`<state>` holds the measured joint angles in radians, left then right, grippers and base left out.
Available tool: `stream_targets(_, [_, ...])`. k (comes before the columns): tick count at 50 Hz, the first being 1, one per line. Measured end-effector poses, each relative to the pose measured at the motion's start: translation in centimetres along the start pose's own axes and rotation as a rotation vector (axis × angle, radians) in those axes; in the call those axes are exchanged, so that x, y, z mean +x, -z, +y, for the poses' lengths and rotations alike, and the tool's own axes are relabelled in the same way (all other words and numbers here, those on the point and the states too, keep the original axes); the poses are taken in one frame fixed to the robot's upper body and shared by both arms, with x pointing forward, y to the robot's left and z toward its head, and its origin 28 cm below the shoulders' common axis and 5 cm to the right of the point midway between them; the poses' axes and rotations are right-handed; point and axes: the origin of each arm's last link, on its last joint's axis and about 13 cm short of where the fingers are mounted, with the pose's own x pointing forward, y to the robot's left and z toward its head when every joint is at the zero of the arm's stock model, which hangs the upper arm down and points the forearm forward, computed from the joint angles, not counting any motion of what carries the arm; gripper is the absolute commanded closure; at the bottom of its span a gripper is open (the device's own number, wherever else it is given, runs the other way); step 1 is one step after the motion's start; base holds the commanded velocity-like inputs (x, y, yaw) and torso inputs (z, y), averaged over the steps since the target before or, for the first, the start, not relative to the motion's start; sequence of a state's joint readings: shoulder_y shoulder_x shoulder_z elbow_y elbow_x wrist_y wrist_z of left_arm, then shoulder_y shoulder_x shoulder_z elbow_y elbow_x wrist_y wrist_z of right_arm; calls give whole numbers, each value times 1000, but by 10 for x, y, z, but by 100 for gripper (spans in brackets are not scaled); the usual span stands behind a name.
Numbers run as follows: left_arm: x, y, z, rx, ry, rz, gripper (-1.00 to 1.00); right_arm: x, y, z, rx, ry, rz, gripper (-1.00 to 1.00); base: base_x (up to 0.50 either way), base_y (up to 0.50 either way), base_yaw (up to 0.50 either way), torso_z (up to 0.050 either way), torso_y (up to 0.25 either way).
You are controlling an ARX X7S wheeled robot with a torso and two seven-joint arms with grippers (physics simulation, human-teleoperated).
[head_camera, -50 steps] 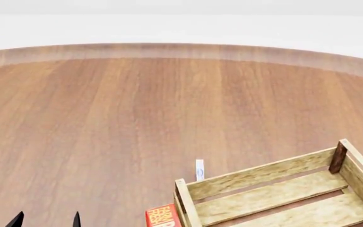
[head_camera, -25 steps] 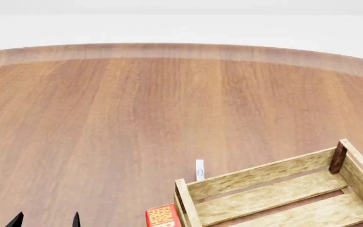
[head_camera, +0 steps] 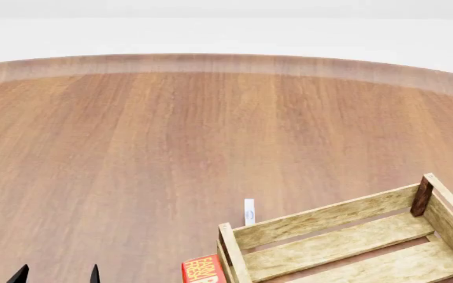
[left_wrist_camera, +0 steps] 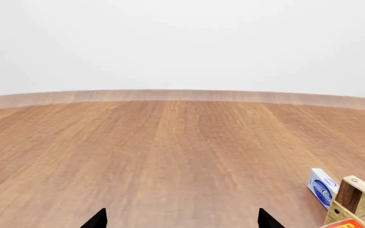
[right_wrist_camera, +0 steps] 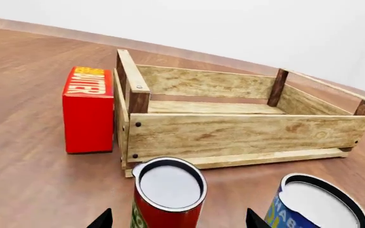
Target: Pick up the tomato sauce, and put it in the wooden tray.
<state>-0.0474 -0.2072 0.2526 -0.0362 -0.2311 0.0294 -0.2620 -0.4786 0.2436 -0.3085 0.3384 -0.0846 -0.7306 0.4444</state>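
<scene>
I hold my right gripper (right_wrist_camera: 173,219) released, straddling the red-labelled, silver-topped tomato sauce can (right_wrist_camera: 168,192), ready to clench; the slatted light-wood tray (right_wrist_camera: 233,133) waits at twelve o'clock; left gripper (left_wrist_camera: 181,219) idles released.

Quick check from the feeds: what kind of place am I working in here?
Probably a bare simulated tabletop, not a real room: a wide round-edged wooden table against a blank white backdrop, holding only the wooden tray, the tomato sauce, a blue-and-yellow can, a white-and-blue box and a red butter box.
</scene>
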Motion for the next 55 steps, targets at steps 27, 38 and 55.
stream_targets(27, [1, 1, 0, 1, 1, 0, -100, 24, 11, 5, -13, -13, 67, -100, 0, 0, 0, 0, 0])
stream_targets(38, [1, 1, 0, 1, 1, 0, -100, 32, 13, 7, -16, -12, 80, -100, 0, 0, 0, 0, 0])
stream_targets(55, [1, 1, 0, 1, 1, 1, -100, 41, 16, 9, -24, -14, 97, -100, 0, 0, 0, 0, 0])
